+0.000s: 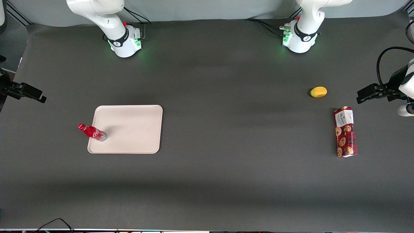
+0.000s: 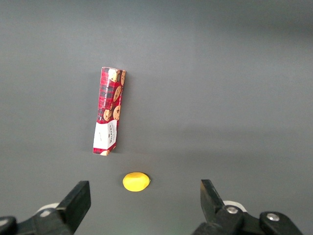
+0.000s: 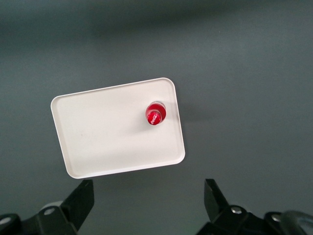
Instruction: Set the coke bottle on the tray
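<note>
The coke bottle (image 1: 92, 132) is seen standing upright on the tray (image 1: 136, 129), in the lower half of the front view, its base just inside the rim at the tray's edge toward the working arm's end of the table. In the right wrist view its red cap (image 3: 155, 114) is looked down on, so its long axis is taken to be vertical. The right arm's gripper (image 1: 41, 97) is held at the frame's edge at mid-height, well apart from the bottle and farther from the front camera. Its fingers (image 3: 84, 198) are spread wide with nothing between them. The placing is judged done (any further move would be a retreat, not a reach). One bottle and one tray are counted. One cookie box (image 1: 345, 132) and one small yellow fruit (image 1: 318, 92) lie toward the parked arm's end.
</note>
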